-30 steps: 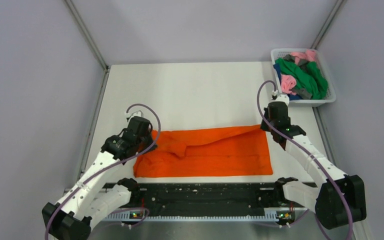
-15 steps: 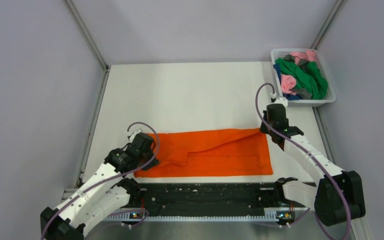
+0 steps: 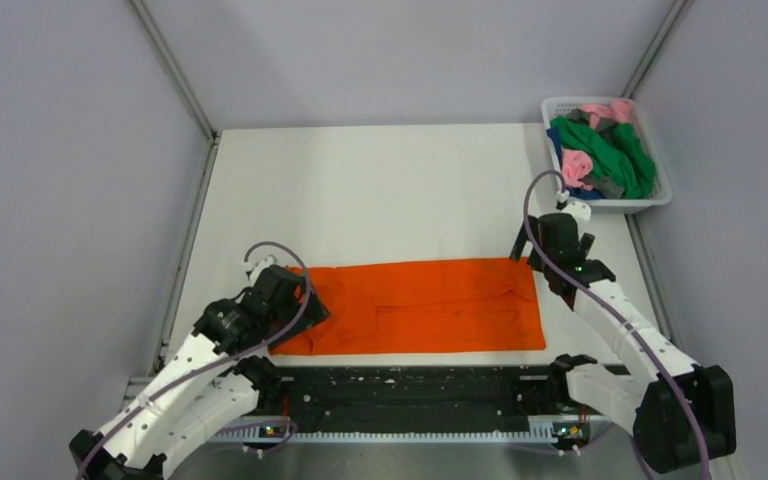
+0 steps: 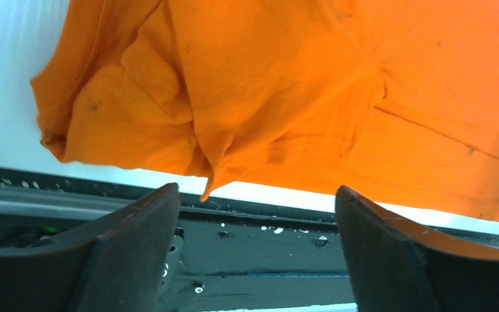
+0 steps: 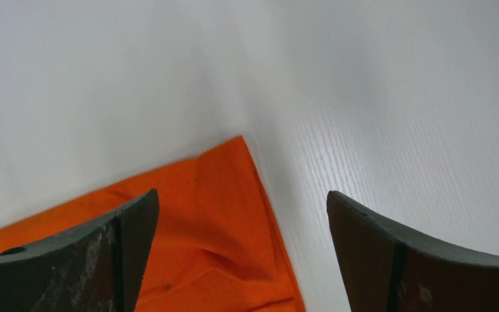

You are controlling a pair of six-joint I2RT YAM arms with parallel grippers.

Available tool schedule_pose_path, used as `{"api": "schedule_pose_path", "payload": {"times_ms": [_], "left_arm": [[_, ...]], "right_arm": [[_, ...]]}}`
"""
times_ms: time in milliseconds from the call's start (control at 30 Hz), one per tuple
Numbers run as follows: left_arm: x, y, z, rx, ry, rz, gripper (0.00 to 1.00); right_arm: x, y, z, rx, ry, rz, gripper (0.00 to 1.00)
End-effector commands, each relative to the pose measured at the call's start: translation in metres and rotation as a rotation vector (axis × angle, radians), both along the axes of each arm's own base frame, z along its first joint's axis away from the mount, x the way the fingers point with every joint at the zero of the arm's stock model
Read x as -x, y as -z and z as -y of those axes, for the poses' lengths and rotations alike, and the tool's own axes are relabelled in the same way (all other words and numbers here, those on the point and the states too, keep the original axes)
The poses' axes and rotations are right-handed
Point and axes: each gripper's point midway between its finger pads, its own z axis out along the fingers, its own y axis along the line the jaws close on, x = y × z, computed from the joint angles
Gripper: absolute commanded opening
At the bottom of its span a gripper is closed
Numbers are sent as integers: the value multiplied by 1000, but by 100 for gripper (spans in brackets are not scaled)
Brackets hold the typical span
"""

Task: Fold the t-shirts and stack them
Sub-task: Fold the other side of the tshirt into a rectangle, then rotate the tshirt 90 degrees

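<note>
Orange t-shirt [image 4: 286, 97] flat beyond spread fingers [image 4: 136, 253]; rumpled left end

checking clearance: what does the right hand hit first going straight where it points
Likely the corner of the bright orange cloth t-shirt on the white table, framed by the open right hand; depth is unclear.

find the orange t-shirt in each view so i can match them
Top external: orange t-shirt spread flat along the near edge of the white table.
Left wrist: fills the upper frame.
Right wrist: one corner, lower left.
Shared landmark: the white table beside the shirt.
</note>
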Motion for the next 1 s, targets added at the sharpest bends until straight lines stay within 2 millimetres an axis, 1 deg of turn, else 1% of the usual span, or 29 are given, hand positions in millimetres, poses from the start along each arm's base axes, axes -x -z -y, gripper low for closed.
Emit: {"api": "schedule_pose_path", "payload": {"times_ms": [0,67,133,233,300,367,433,467,500,567,667,767,833,867,900,933,967], "left_arm": [[-31,-24,13,23,23,134,99],[-48,-26,25,40,40,178,99],[-66,-23,34,42,43,211,99],[-88,-10,31,-27,-11,206,99],[-98,2,24,-72,-57,172,99],[-109,12,21,-73,-74,147,99],[-116,29,15,-81,-107,120,99],[-119,38,7,-86,-139,95,99],[-124,46,4,-75,-153,76,99],[-132,62,-6,-78,-180,41,99],[-154,72,-19,-95,-211,30,99],[-193,70,-27,-158,-231,50,99],[-226,69,-21,-167,-221,55,99],[-246,68,-15,-158,-209,63,99],[-263,71,-6,-144,-190,50,99],[-292,61,9,-104,-156,65,99],[-312,58,21,-79,-128,60,99]], "right_arm": [[0,-17,-10,-67,-16,66,99],[-3,-18,-33,-143,-119,77,99],[-5,-18,-61,-242,-243,90,99],[-3,-14,-101,-388,-417,89,99],[-1,-1,-116,-447,-468,37,99],[1,16,-118,-465,-459,-23,99],[4,38,-111,-451,-394,-97,99],[9,49,-108,-442,-371,-140,99],[13,57,-106,-436,-358,-173,99],[22,69,-105,-443,-347,-222,99],[40,80,-106,-470,-339,-259,99],[56,85,-103,-467,-319,-279,99],[65,85,-106,-465,-333,-287,99],[69,84,-110,-464,-347,-292,99],[73,82,-114,-463,-364,-293,99],[78,82,-118,-462,-386,-301,99],[83,81,-123,-460,-407,-310,99]]}}
